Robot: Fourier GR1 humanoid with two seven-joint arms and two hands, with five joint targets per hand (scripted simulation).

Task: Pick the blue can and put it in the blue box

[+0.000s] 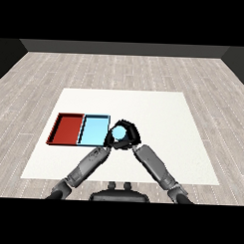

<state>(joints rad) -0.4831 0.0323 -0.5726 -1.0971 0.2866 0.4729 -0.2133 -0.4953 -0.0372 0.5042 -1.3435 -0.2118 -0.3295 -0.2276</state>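
The small blue cylindrical can (120, 134) sat just right of the shallow light blue tray (94, 124), outside it, with the black right hand (132, 135) curled round it and the black left hand (110, 138) close against its other side, that hand's fingers too hidden to judge. The pick looked done or nearly so, and the move into the tray remained. A red tray (68, 127) touched the blue tray's left edge on the white table (163, 125), which stood on pale grey plank flooring (126, 69) before a dark wall (121, 48).

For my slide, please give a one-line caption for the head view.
Both hands, left and right, enclose the blue can just right of the light blue tray.
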